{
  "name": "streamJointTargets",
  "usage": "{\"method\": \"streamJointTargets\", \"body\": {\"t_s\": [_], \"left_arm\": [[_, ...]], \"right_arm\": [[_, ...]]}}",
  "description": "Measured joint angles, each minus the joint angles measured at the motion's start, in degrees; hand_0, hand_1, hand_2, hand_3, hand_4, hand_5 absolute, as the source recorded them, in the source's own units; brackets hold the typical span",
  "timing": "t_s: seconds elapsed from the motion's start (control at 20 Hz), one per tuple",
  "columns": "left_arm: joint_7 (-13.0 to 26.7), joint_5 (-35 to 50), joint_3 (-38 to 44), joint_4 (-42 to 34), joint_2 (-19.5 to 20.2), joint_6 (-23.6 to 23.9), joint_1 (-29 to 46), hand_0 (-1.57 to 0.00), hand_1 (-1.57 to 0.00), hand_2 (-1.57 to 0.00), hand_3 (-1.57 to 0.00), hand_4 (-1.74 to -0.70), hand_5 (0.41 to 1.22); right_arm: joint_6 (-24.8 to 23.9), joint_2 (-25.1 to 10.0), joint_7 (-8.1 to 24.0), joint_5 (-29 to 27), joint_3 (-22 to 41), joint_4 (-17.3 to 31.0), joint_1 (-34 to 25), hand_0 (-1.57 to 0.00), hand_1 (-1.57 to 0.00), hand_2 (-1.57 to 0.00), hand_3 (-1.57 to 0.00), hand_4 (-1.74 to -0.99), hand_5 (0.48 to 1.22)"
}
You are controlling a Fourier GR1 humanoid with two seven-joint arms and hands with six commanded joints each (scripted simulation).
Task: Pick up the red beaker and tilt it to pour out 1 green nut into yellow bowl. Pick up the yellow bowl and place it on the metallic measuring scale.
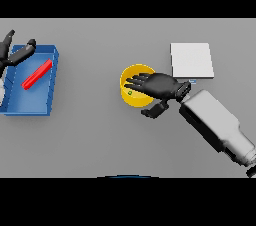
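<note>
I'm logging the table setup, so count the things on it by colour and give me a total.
Red: 1, the red beaker
Blue: 1, the blue tray
Yellow: 1, the yellow bowl
Green: 1, the green nut
White: 1, the measuring scale
Total: 5

Your right hand [159, 86] covers much of the yellow bowl [131, 100] at frame centre — its right rim is hidden. At the left edge, your left hand [11, 52] is cut off — fingers only.
</note>
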Motion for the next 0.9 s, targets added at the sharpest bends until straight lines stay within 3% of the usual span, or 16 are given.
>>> {"method": "streamJointTargets", "body": {"t_s": [0.15,0.3,0.5,0.55,0.6,0.65,0.7,0.8,0.9], "left_arm": [[-0.3,0.1,0.1,0.2,0.0,-0.3,0.0,0.00,0.00,0.00,0.00,-0.80,0.703],[-0.4,-0.6,-0.3,0.4,-0.1,0.2,0.0,0.00,0.00,0.00,0.00,-0.79,0.708],[0.0,-0.5,0.0,0.8,0.5,-0.4,-0.6,0.00,0.00,0.00,0.00,-0.79,0.712],[-0.7,-0.4,0.0,0.5,0.5,-0.4,-0.1,0.00,0.00,0.00,0.00,-0.79,0.711],[-0.5,-0.4,-0.2,0.4,0.4,-0.5,0.0,0.00,0.00,0.00,0.00,-0.79,0.710],[-0.4,-0.4,-0.2,0.3,0.5,-0.6,-0.3,0.00,0.00,0.00,0.00,-0.79,0.710],[-1.1,-0.4,-0.1,0.9,0.5,-0.7,-0.1,0.00,0.00,0.00,0.00,-0.79,0.710],[-1.1,-0.4,-0.1,0.9,0.3,-0.4,-0.4,0.00,0.00,0.00,0.00,-0.79,0.707],[-1.2,-0.4,-0.1,0.2,0.6,-0.5,0.1,0.00,0.00,0.00,0.00,-0.78,0.712]], "right_arm": [[0.9,1.3,1.1,1.3,1.4,3.1,-2.2,0.00,0.00,0.00,0.00,-1.181,0.674],[1.3,1.6,0.0,1.6,2.0,6.2,-3.3,0.00,0.00,0.00,-0.01,-1.188,0.693],[1.2,2.8,1.0,1.8,2.1,8.7,-4.3,-0.05,-0.06,-0.09,-0.13,-1.261,0.809],[0.9,2.8,0.6,2.1,2.5,8.6,-4.1,-0.19,-0.18,-0.19,-0.21,-1.309,0.891],[1.0,2.3,-0.6,1.9,2.4,8.3,-4.1,-0.45,-0.41,-0.35,-0.32,-1.363,0.957],[0.7,2.5,-0.9,1.9,2.4,8.5,-3.9,-0.68,-0.64,-0.59,-0.57,-1.435,1.010],[-0.1,2.3,-1.8,1.6,2.4,8.5,-3.8,-0.86,-0.83,-0.79,-0.68,-1.492,1.052],[0.9,1.9,-2.1,1.0,2.5,7.8,-3.9,-1.11,-1.09,-1.07,-0.88,-1.578,1.113],[2.0,1.8,-2.4,0.6,2.7,7.4,-4.2,-1.28,-1.27,-1.19,-1.03,-1.637,1.152]]}}
